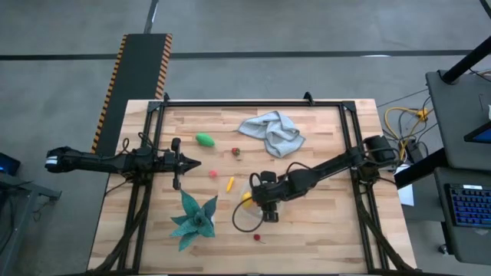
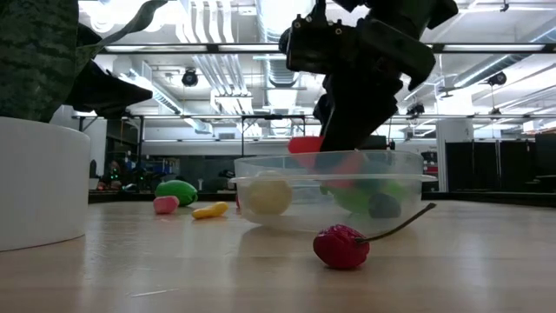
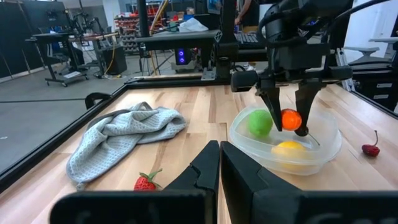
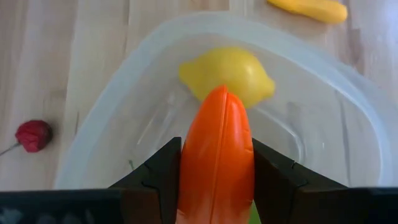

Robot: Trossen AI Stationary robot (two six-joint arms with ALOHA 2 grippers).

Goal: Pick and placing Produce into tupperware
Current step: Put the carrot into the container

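The tupperware (image 3: 323, 152), a clear, round, shallow plastic container with a thin rim, sits on the pale wooden tabletop (image 1: 322, 230) a little toward its near edge, right of centre. Inside it lie a smooth yellow lemon (image 4: 227, 73) with a pointed tip and a rounded green piece (image 3: 260, 122). Going left to right: the left gripper (image 1: 192, 162) hangs over the left part of the tabletop with its dark fingers pressed together on nothing. Just beside it, nearer the front edge, stands a teal spiky star-shaped plant (image 1: 193, 218) in a white pot. Toward the far edge lies a glossy green oval piece (image 1: 205, 139); closer to the middle are a small pink piece (image 1: 214, 174), a slim yellow piece (image 1: 229, 183), and a strawberry (image 3: 145, 182) beside a crumpled grey-blue cloth (image 1: 273, 132) with soft folds. The right gripper (image 3: 287, 121) hangs over the container, its two dark fingers clamped on a smooth orange-red piece (image 4: 216, 165), long and tapered, held just above the lemon inside the rim. A small wrinkled red cherry (image 2: 341, 247) with a thin curved stem lies on the bare wood just outside the container, toward the near edge.
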